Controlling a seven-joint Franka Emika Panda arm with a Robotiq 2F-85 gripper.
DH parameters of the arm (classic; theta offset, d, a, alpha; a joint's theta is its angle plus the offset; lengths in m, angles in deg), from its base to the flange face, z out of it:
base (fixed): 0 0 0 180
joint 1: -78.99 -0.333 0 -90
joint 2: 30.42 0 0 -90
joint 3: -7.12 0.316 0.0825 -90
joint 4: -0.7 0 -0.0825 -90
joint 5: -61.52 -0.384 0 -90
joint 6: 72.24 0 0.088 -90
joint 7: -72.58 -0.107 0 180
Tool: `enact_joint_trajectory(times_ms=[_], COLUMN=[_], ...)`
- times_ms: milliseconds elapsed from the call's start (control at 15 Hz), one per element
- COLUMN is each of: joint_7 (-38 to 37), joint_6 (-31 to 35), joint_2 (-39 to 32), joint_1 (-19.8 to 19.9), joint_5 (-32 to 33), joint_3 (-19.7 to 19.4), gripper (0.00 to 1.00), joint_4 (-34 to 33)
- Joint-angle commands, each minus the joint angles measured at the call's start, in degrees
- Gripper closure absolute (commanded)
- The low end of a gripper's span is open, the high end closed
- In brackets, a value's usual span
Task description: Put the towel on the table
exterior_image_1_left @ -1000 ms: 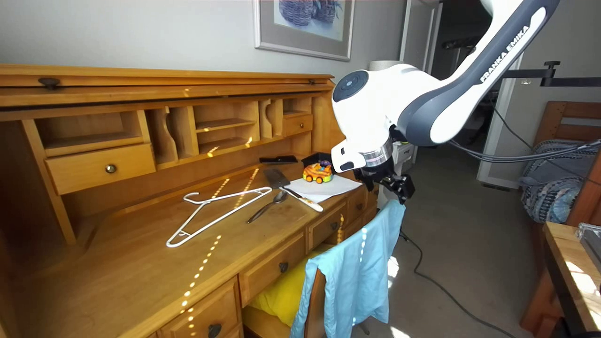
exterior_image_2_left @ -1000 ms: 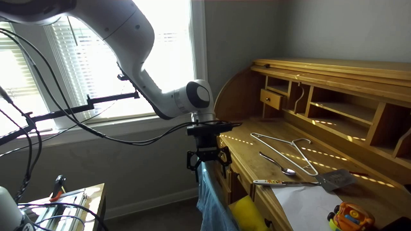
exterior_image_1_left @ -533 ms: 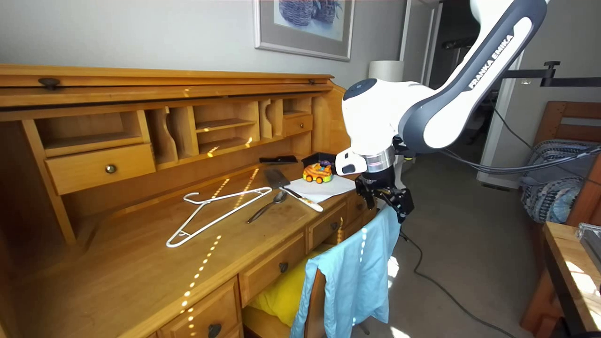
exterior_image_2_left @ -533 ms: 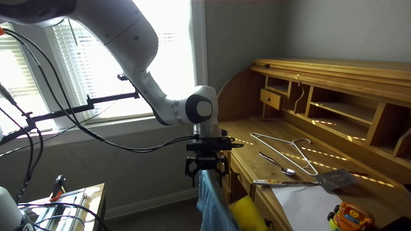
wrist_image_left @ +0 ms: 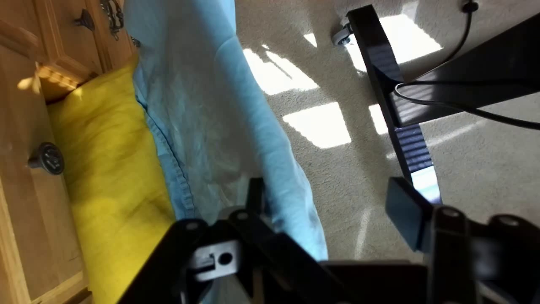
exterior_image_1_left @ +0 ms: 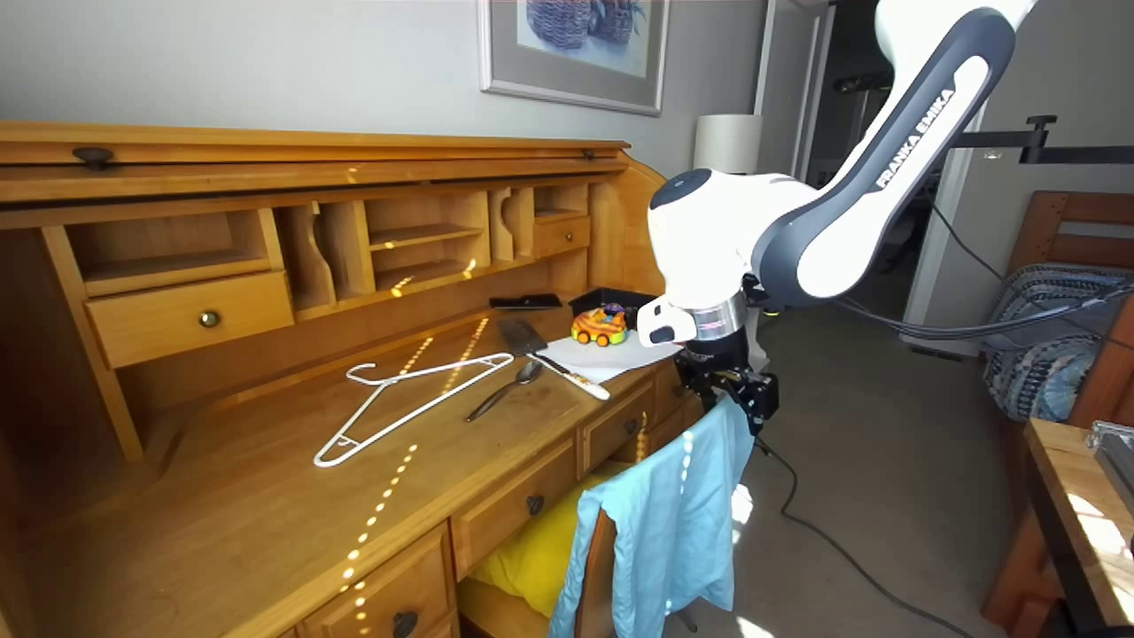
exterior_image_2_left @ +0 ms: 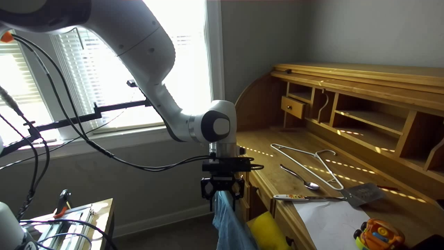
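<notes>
Wrist view: a gripper (wrist_image_left: pixel 329 202), jaws spread apart, appears to straddle one end of the towel (wrist_image_left: pixel 206 109) — draped over a chair (exterior_image_1_left: pixel 595 567), its long top fold running alongside the desk (exterior_image_1_left: pixel 266 523) — suggesting a pinch across that fold.

Limp lt-blue towel (exterior_image_1_left: pixel 673 496) nr wdn desk (exterior_image_1_left: pixel 248 461)

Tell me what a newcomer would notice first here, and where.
The big white arm comes first, its open end effector at the top of the sky-blue towel on a chair back. Next, the bright yellow cloth between towel and desk. Then the orange toy car on the desk.
</notes>
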Motion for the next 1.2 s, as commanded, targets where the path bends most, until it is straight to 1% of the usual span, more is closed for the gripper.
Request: enact_joint_trajectory(times_ms=[0, 333, 400, 467, 533, 800, 1000, 1067, 1133], joint_7=[1.07, 0.89, 0.84, 1.12, 1.67, 1.28, -0.13, -0.12, -0.46], joint_6=[0.25, 0.76, 0.91, 0.96, 0.85, -0.08, -0.62, -1.13, -1.56], joint_2=[0.61, 0.76, 0.85, 0.99, 1.16, 3.96, 7.39, 8.12, 9.03], joint_1=[-0.77, -1.09, -1.16, -1.21, -1.29, -2.44, -3.80, -4.09, -4.45], joint_5=[-1.21, -0.77, -0.64, -0.43, -0.39, 0.67, 1.93, 1.93, 1.94], joint_3=[-0.47, -0.86, -0.95, -1.01, -1.01, -1.35, -1.59, -1.47, -1.39], gripper=[0.55, 0.89, 0.95, 0.99, 0.95, 0.95, 0.96, 1.00, 1.00], joint_4=[0.34, -0.33, -0.35, -0.35, -0.26, 0.99, 2.68, 2.81, 3.02])
